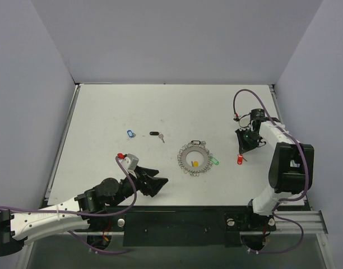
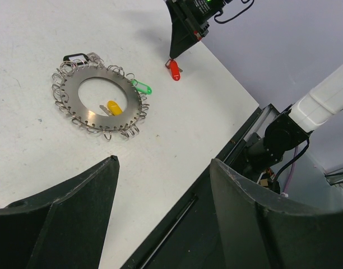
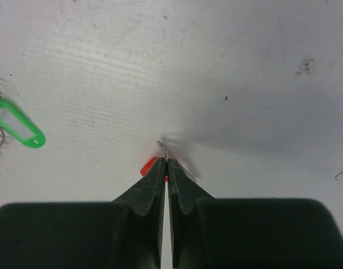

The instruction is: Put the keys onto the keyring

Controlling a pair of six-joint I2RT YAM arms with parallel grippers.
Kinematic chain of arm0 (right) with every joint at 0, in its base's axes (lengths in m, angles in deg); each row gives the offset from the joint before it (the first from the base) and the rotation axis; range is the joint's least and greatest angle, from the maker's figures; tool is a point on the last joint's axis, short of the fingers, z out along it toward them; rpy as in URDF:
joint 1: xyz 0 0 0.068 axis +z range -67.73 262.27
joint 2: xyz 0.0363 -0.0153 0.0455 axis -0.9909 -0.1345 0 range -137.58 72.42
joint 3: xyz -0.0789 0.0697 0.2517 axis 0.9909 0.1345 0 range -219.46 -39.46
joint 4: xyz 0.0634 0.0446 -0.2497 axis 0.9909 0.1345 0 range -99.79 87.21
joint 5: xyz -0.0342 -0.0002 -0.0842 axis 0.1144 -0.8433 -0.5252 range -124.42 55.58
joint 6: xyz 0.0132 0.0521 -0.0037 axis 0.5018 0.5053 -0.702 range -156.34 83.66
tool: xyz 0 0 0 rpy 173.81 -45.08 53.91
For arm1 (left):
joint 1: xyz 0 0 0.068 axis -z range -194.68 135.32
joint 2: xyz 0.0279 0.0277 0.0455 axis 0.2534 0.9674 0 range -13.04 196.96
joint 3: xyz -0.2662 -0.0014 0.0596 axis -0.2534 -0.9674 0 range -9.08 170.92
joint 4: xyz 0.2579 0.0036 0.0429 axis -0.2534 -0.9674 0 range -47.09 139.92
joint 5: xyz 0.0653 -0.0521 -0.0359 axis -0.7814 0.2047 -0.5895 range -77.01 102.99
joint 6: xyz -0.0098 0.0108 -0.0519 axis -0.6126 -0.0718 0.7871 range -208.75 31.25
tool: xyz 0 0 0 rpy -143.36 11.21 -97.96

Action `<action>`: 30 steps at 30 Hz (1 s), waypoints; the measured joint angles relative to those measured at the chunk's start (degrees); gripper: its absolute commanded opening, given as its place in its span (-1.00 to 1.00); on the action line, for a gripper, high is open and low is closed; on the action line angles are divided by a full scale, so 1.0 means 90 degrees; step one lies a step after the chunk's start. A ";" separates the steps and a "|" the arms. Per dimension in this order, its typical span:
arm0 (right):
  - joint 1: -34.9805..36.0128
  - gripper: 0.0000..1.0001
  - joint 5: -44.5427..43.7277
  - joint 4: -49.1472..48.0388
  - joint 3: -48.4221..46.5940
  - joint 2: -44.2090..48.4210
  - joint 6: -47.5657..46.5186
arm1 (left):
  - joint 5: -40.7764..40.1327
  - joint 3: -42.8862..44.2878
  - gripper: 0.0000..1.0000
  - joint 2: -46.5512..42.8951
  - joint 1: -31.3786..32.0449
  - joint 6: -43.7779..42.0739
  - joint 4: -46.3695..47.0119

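The keyring (image 1: 185,158) (image 2: 76,92) lies flat at mid-table. A green key (image 1: 214,161) (image 2: 142,88) (image 3: 19,130) and a black tag (image 1: 197,142) sit at its rim, and a yellow key (image 1: 195,163) (image 2: 113,107) lies in its open centre. My right gripper (image 1: 240,152) (image 3: 167,161) points down to the right of the ring. It is shut on the thin metal part of a red key (image 1: 239,160) (image 2: 174,70) (image 3: 148,166) at table level. My left gripper (image 1: 158,182) (image 2: 165,161) hangs open and empty near the front edge, aimed toward the ring.
A blue key (image 1: 130,134) and a black key (image 1: 156,134) lie left of the ring. Another small red piece (image 1: 121,155) sits by the left arm's cable. The table's front edge (image 2: 177,218) runs just under the left fingers.
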 measured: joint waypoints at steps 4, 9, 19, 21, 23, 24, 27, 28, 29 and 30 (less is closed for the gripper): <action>0.0046 -1.00 -0.0100 -0.0085 -0.0119 -0.0214 0.0083 | -0.0002 0.0000 0.52 0.0029 0.0000 0.0000 0.0007; 0.0136 -1.00 -0.0255 -0.0311 -0.0124 -0.0340 0.0177 | -0.0002 0.0000 0.52 0.0189 0.0000 0.0000 0.0049; 0.0291 -1.00 -0.0588 -0.1158 0.0284 -0.0221 0.0624 | 0.0005 0.0000 0.53 0.0527 0.0000 -0.0012 0.0240; 0.0291 -1.00 -0.0670 -0.1321 0.0437 -0.0180 0.0789 | 0.0015 0.0000 0.53 0.0532 0.0000 -0.0017 0.0265; 0.0291 -1.00 -0.0738 -0.1593 0.0617 -0.0083 0.0959 | 0.0024 0.0000 0.53 0.0532 0.0000 -0.0017 0.0301; 0.0291 -1.00 -0.0765 -0.1698 0.0704 -0.0024 0.1032 | 0.0032 0.0000 0.53 0.0532 0.0000 -0.0017 0.0308; 0.0291 -1.00 -0.0857 -0.2030 0.0998 0.0192 0.1258 | 0.0049 0.0000 0.53 0.0529 0.0000 -0.0010 0.0338; 0.0289 -1.00 -0.0879 -0.2125 0.1069 0.0240 0.1316 | 0.0056 0.0000 0.53 0.0522 0.0000 -0.0007 0.0342; 0.0287 -1.00 -0.0916 -0.2222 0.1134 0.0279 0.1384 | 0.0058 0.0000 0.53 0.0512 0.0000 -0.0002 0.0342; 0.0287 -1.00 -0.0933 -0.2312 0.1185 0.0308 0.1438 | 0.0063 0.0000 0.53 0.0512 0.0000 -0.0002 0.0345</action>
